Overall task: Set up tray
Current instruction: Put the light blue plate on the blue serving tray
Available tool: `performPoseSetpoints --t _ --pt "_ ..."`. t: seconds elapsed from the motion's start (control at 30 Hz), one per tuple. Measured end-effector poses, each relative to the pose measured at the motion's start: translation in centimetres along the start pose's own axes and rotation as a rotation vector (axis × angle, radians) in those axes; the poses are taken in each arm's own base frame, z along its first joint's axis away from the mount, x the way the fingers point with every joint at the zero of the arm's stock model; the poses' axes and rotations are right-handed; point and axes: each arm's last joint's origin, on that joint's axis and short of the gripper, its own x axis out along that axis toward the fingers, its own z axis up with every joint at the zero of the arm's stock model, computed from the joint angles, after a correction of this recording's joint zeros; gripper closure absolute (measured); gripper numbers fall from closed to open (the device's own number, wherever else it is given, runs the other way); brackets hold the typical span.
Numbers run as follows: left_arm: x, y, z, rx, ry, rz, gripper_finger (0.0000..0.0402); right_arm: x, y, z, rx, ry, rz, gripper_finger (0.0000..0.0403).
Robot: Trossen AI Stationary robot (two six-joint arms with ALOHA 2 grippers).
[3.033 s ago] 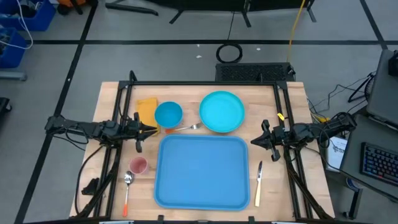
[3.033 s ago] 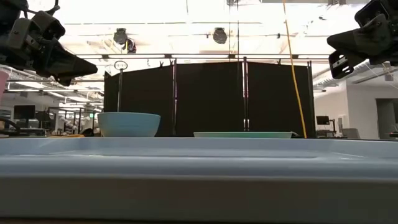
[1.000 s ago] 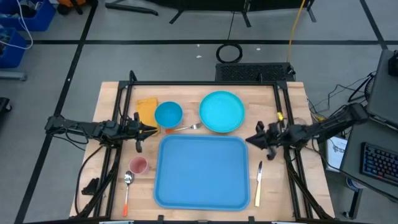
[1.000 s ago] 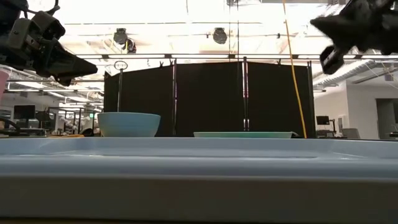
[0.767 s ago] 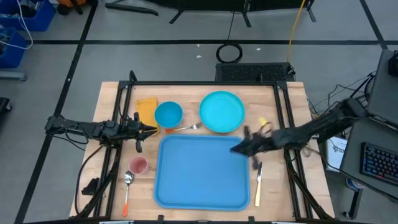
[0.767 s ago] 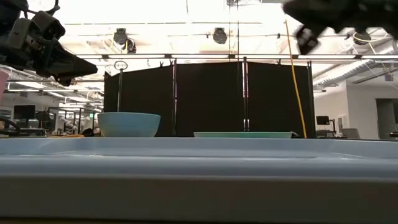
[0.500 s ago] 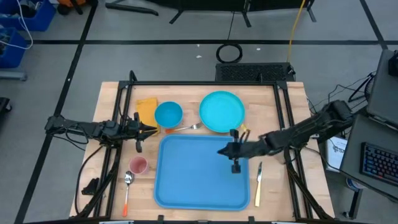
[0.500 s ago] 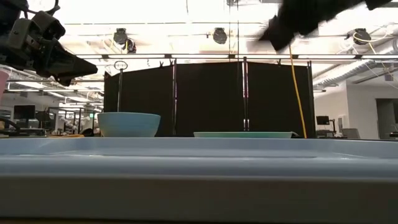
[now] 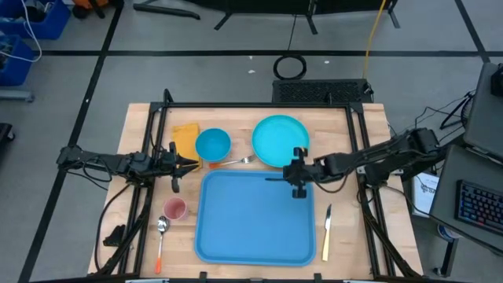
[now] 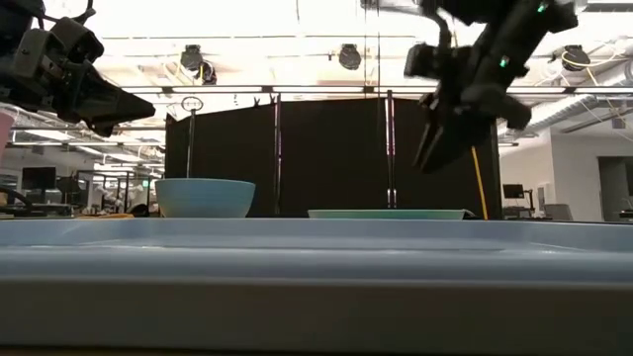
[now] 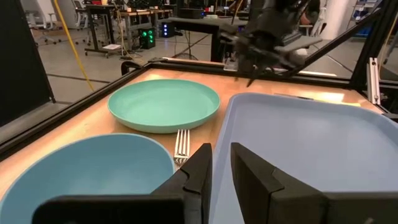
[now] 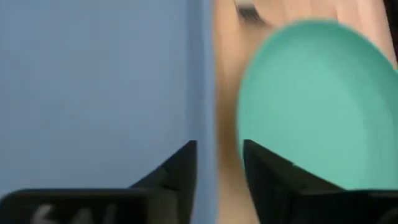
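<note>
Right gripper (image 9: 296, 174) empty, jaws parted, above tray (image 9: 255, 236) far rim near plate (image 9: 280, 140). Risk: shoving plate against fork (image 9: 238, 161).

The high camera looks straight down on the whole table (image 9: 141, 118) and the floor around it. The low camera sits at table height against the tray (image 10: 316, 282) rim, facing level into the room. The left wrist camera looks across the table past its tool (image 11: 221, 168); the right wrist camera looks steeply down, close. All four share the turquoise plate (image 9: 280, 141).
</note>
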Motion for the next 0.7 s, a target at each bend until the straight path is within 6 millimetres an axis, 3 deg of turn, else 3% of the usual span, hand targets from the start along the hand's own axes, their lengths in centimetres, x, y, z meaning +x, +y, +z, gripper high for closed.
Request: performPoseSetpoints --t 0.17,0.7 --pt "0.0 0.0 0.0 0.000 0.000 0.000 0.0339 0.8 -1.3 -0.8 -0.039 0.091 0.001 0.0224" --pt "0.0 0.0 0.0 0.000 0.000 0.000 0.0339 2.1 -3.3 -1.4 -0.048 0.169 -0.005 0.0230"
